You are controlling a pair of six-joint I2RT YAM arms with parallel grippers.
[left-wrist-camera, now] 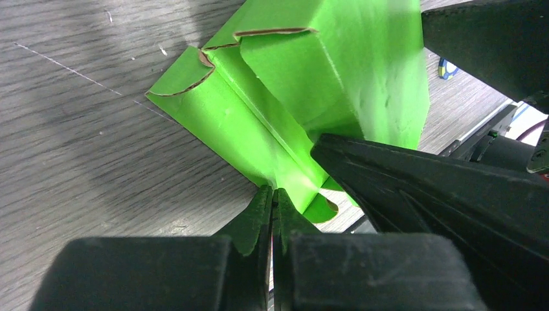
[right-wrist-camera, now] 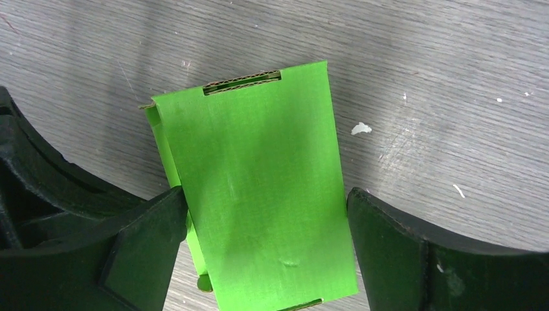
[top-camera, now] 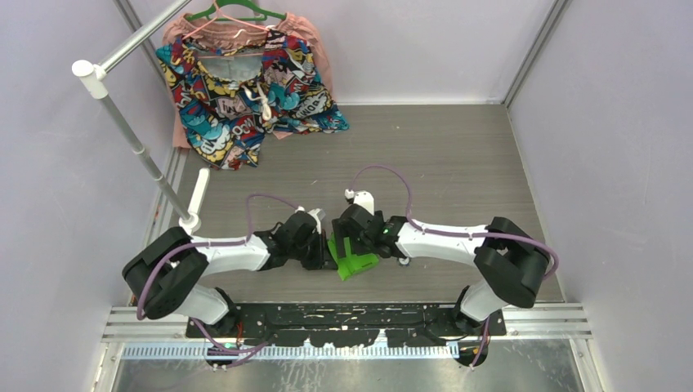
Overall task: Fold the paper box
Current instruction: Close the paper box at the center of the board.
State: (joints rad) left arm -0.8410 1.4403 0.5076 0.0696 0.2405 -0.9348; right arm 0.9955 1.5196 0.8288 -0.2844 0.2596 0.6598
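The lime-green paper box [top-camera: 353,260] lies on the grey table between the two arms, partly folded, with a raised body and flaps spread at its side [left-wrist-camera: 336,71]. My left gripper [left-wrist-camera: 273,192] is shut, its tips pinched on the lower edge of a box flap; from above it sits just left of the box [top-camera: 323,255]. My right gripper [right-wrist-camera: 267,197] stands wide open astride the box's flat top panel [right-wrist-camera: 259,194]. Its left finger [right-wrist-camera: 162,220] rests against the box's side and its right finger [right-wrist-camera: 388,233] is close beside the other edge.
A colourful patterned garment [top-camera: 245,82] hangs on a green hanger at the back left, by a white rack pole [top-camera: 139,143] whose foot [top-camera: 196,196] stands just behind my left arm. In the left wrist view, the right gripper's black finger [left-wrist-camera: 421,188] crosses close by.
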